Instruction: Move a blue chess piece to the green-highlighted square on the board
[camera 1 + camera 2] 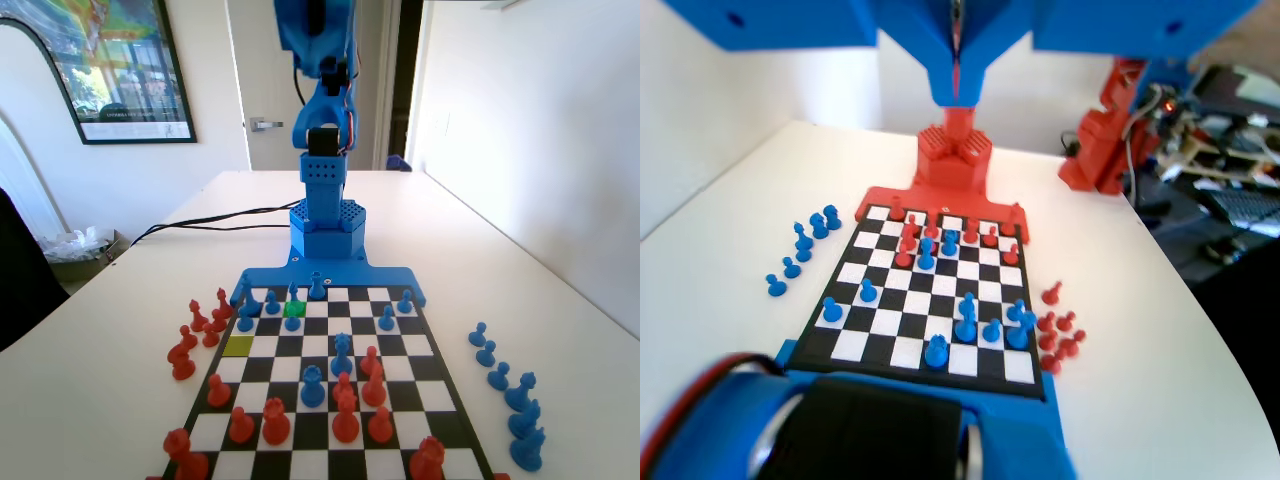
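The board (400,345) lies in front of the blue arm's base. The green-highlighted square (293,309) is in the second row from the arm, left of centre in the fixed view. A small blue chess piece (293,292) seems to stand on its far part. Another blue piece (292,322) stands one square nearer the camera. In the wrist view these two are the lower blue piece (966,326) and the upper blue piece (967,300). My gripper (958,95) hangs high above the board, well clear of every piece. Its jaws are shut with nothing between them.
A duller yellow-green square (238,346) lies at the board's left edge. Red pieces (346,420) crowd the near rows. Taken red pieces (200,325) sit left of the board, and taken blue pieces (505,380) sit to its right. Black cables (210,220) run across the table beside the base.
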Robot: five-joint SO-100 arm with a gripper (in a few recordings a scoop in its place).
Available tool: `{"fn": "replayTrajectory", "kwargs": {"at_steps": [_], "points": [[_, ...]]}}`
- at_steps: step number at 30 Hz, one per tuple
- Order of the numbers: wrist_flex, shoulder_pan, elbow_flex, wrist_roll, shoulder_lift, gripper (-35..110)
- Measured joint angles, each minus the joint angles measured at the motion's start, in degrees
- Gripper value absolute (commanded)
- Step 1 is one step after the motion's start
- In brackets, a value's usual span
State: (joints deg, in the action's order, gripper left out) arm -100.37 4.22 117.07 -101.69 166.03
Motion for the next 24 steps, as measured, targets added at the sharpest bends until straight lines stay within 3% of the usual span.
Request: {"fn": "replayTrajectory", "kwargs": {"at_steps": [8, 12, 24], "points": [[8.5, -3.6, 7.5, 1.6, 6.7, 1], [9.2, -3.9, 7.5, 1.7, 7.7, 9], [9.2, -3.2, 7.5, 1.7, 7.8, 9]]}}
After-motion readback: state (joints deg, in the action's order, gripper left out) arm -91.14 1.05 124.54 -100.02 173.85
